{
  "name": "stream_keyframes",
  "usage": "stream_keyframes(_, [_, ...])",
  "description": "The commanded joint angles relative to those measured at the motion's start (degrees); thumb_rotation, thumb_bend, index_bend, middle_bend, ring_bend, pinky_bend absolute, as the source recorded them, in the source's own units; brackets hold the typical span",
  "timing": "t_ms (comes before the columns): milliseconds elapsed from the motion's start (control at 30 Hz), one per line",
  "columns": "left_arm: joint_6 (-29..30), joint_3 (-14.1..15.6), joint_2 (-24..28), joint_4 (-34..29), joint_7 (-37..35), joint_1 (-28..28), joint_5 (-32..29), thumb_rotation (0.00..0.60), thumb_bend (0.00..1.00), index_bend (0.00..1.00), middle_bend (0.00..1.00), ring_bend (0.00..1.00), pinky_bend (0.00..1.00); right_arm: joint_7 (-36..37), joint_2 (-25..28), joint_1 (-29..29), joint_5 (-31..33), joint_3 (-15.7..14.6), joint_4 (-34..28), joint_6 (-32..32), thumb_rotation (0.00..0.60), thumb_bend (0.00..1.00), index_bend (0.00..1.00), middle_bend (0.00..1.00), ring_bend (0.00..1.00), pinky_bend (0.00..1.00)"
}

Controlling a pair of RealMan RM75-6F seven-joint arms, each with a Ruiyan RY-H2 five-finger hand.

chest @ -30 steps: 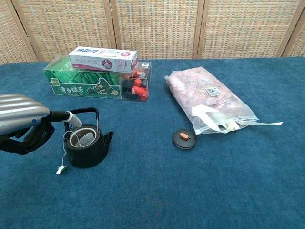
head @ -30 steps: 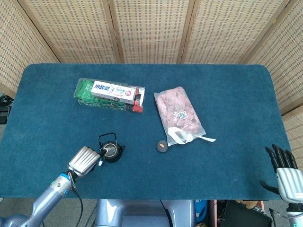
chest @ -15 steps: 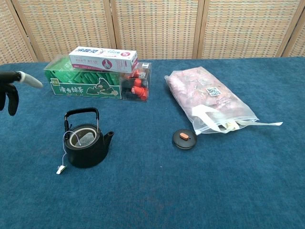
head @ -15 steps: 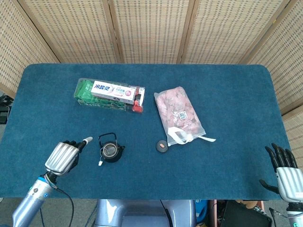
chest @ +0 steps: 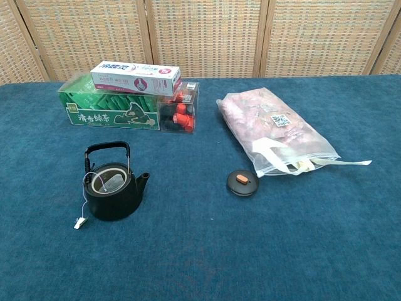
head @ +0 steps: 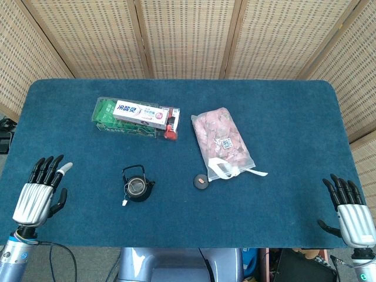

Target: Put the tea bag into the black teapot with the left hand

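The black teapot (head: 137,188) (chest: 113,191) stands upright, lid off, on the blue table. The tea bag (chest: 113,182) lies inside its mouth, and its string runs over the rim to a small white tag (chest: 79,222) (head: 124,203) on the cloth beside the pot. My left hand (head: 40,192) hovers at the table's front left corner, well left of the teapot, fingers spread and holding nothing. My right hand (head: 350,212) sits at the front right edge, fingers apart and empty. Neither hand shows in the chest view.
The round black teapot lid (head: 201,181) (chest: 242,182) lies right of the pot. A clear bag of pink pieces (head: 221,143) (chest: 274,130) lies further right. A green box (chest: 108,110) with a toothpaste carton (head: 138,112) on top stands at the back left.
My left hand has let go of the tea bag and drawn back left from the teapot to the table's front left corner, opening its fingers. It has left the chest view.
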Motion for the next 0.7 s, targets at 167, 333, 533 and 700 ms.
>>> stream_keyframes(167, [1.5,1.8,1.2,2.4,-3.5,5.8,-1.9,0.600,0.45,0.05,0.00,0.00,0.00,-0.1,-0.4,0.5,-1.2,-0.4,0.1,0.0,0.600,0.00,0.03,0.03,0.00,0.00])
stream_keyframes(333, [1.4,1.2,1.3,3.1,-4.8,7.4,-1.6,0.600,0.45,0.05,0.00,0.00,0.00,-0.5,-0.5,0.8,-1.3,-0.4,-0.1,-0.2,0.600,0.00,0.03,0.03,0.00,0.00])
stream_keyframes(533, [1.2,0.4,1.4,3.3,-4.8,8.2,-0.7,0.600,0.45,0.05,0.00,0.00,0.00,-0.7,-0.6,0.9,-1.6,-0.5,-0.3,0.1,0.600,0.00,0.03,0.03,0.00,0.00])
stream_keyframes(700, [0.9,-0.2,1.4,3.3,-4.8,8.6,0.3,0.600,0.45,0.05,0.00,0.00,0.00,-1.0,-0.6,0.8,-1.3,-0.5,-0.4,0.1,0.600,0.00,0.03,0.03,0.00,0.00])
